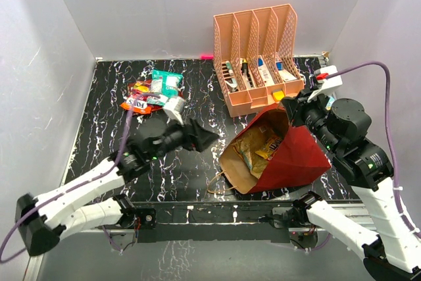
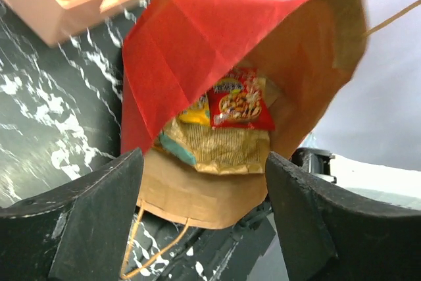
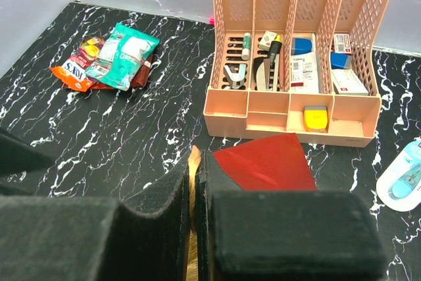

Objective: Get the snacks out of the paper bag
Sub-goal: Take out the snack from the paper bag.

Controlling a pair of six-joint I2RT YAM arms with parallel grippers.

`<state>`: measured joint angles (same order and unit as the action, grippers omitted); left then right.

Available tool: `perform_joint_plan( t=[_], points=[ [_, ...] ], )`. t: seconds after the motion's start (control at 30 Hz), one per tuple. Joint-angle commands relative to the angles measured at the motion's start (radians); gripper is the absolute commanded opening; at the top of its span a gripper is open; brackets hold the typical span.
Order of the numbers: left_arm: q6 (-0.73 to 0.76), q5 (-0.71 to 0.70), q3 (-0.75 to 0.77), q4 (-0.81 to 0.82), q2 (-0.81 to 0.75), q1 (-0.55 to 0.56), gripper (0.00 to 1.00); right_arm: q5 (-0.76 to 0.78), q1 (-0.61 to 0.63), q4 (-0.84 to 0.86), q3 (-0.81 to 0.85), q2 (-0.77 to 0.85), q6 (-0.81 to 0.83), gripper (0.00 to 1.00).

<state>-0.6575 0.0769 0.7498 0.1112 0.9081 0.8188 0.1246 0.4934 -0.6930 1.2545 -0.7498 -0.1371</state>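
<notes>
Far-left corner of the black white-veined desk (image 1: 105, 136): one pile of shiny crinkly snack packets (image 1: 152, 93). At least three in it: teal-green packet (image 3: 125, 54) on top, orange and dark red under it. Overlap blocks an exact count.
Left gripper (image 1: 210, 137) over mid-desk: jaws spread wide, nothing in them, aimed at the bag mouth.
One dark red paper bag (image 1: 299, 153) right of centre by the near edge, tipped over, kraft-brown mouth facing left. Inside, at least three packets: red packet (image 2: 240, 100), a yellow one, gold crinkly packet (image 2: 217, 149). The bag's red upper wall hides the rest. Two twine handles (image 2: 158, 249), one on each side of the mouth.
One peach mesh organizer (image 1: 253, 37), four upright slots, at the far edge just beyond the bag.
Right gripper (image 3: 195, 182): clamped tight on one of the bag's twine handles.
One light-blue and white tag-like object (image 3: 404, 179) right of the organizer.
</notes>
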Motion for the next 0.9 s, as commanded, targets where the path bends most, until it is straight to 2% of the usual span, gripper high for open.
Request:
perform_joint_plan(
  t=[0.0, 0.17, 0.3, 0.5, 0.67, 0.87],
  points=[
    [-0.053, -0.253, 0.041, -0.002, 0.159, 0.243, 0.72, -0.007, 0.001, 0.162, 0.053, 0.008, -0.020, 0.07],
    [-0.129, -0.524, 0.072, 0.083, 0.295, 0.454, 0.67, -0.010, 0.000, 0.154, 0.057, 0.004, -0.028, 0.07],
    [-0.288, -0.631, 0.091, 0.097, 0.392, 0.550, 0.65, -0.003, 0.000, 0.145, 0.064, 0.006, -0.028, 0.07],
    [-0.448, -0.644, 0.128, 0.095, 0.538, 0.561, 0.62, -0.006, 0.000, 0.149, 0.058, 0.010, -0.030, 0.07],
    [-0.571, -0.695, 0.176, 0.031, 0.622, 0.556, 0.54, -0.010, 0.001, 0.150, 0.060, 0.009, -0.032, 0.07],
    [-0.645, -0.570, 0.200, 0.089, 0.733, 0.512, 0.49, -0.012, 0.000, 0.151, 0.063, 0.006, -0.032, 0.07]
  ],
)
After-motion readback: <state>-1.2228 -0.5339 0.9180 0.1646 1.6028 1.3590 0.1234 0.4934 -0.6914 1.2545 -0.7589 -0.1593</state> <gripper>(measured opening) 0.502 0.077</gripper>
